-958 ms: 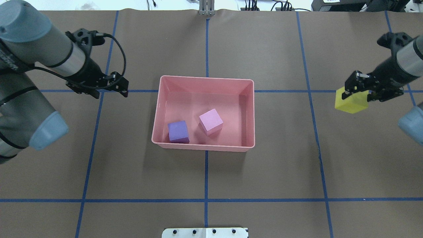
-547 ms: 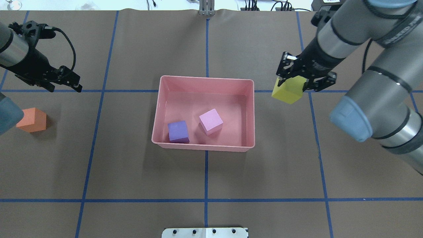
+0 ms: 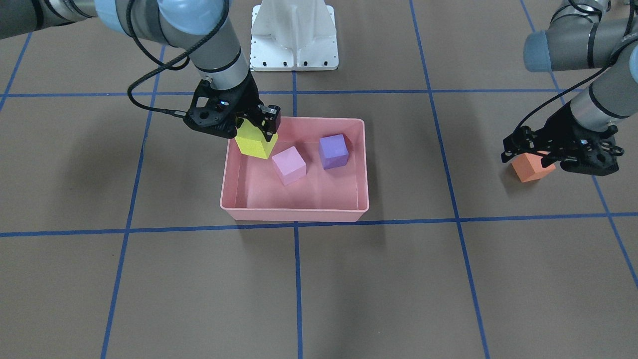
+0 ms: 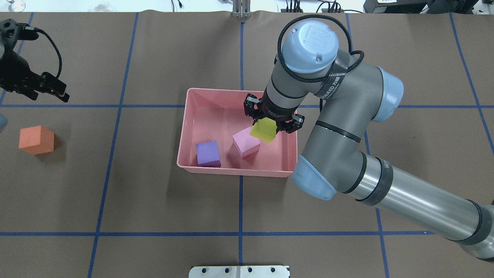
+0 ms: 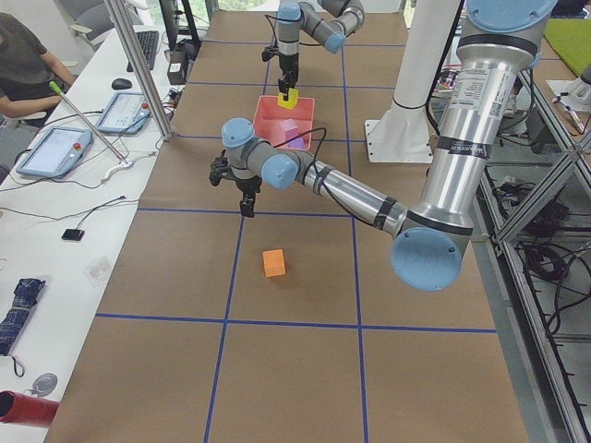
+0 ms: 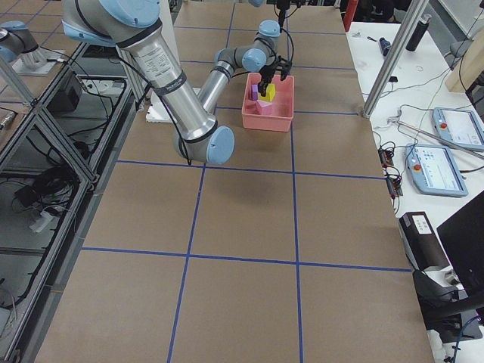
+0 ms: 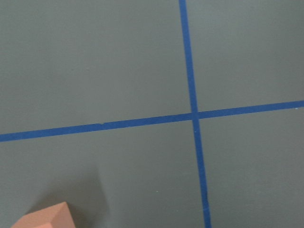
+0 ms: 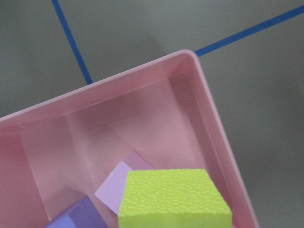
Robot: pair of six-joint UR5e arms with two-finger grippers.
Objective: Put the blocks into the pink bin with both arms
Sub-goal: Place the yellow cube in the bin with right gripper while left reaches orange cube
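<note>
My right gripper is shut on the yellow block and holds it above the right part of the pink bin. The right wrist view shows the yellow block over the bin's inside. Inside the bin lie the light pink block and the purple block. The orange block sits on the table at the far left. Raised above the table, my left gripper is open and holds nothing, on the far side of the orange block.
Brown paper with blue tape lines covers the table. The white pedestal base stands on the robot's side of the bin. My right arm's elbow hangs over the bin's near right corner. A person sits at a side desk.
My right arm swung left with the yellow block, from the table's right side to above the bin. My left arm drew back to the left, uncovering the orange block.
</note>
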